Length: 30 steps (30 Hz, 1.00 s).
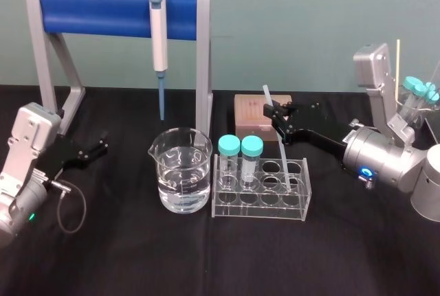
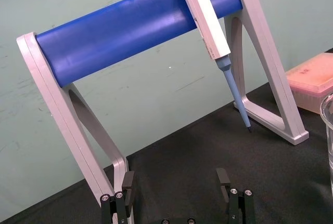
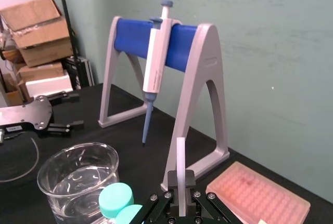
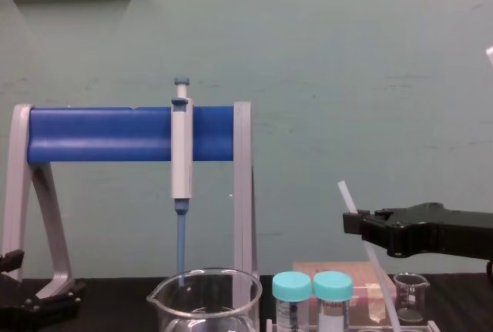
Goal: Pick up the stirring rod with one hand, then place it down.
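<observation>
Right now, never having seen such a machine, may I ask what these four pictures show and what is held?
It is a robot with two arms. One picture is from a camera on its head, one from its chest, one from each wrist. On the black table stand a beaker of water, a clear rack with two capped tubes, a pink box, and a blue stand with a pipette hanging from it. The right gripper has its jaws shut on a thin white rod, tilted, lower end at the rack. The left gripper sits beside the stand, jaws open.
</observation>
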Tool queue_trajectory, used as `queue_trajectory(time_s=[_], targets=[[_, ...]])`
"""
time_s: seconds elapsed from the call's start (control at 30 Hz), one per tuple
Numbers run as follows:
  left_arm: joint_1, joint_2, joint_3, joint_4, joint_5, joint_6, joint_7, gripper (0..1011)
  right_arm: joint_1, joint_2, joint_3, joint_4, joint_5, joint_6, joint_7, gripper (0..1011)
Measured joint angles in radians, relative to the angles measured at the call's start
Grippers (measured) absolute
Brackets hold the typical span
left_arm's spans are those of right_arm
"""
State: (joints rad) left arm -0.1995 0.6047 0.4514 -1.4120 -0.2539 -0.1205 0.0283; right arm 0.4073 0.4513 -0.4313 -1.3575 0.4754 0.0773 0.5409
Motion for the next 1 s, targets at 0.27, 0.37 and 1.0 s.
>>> queue_trajectory(time_s=[0.27, 0.37, 1.0], targets=[[0.0, 0.0, 0.0, 0.0, 0.0, 0.0, 0.0, 1000, -0.021, 0.005, 0.007, 0.005, -0.008, -0.097, 0.013, 70], [0.0, 0.0, 0.0, 0.0, 0.0, 0.0, 0.0, 1000, -0.03, 0.006, 0.012, 0.011, -0.017, -0.131, 0.016, 70], [0.0, 0.0, 0.0, 0.0, 0.0, 0.0, 0.0, 1000, -0.065, -0.012, 0.064, 0.01, 0.028, -0.202, 0.038, 70]])
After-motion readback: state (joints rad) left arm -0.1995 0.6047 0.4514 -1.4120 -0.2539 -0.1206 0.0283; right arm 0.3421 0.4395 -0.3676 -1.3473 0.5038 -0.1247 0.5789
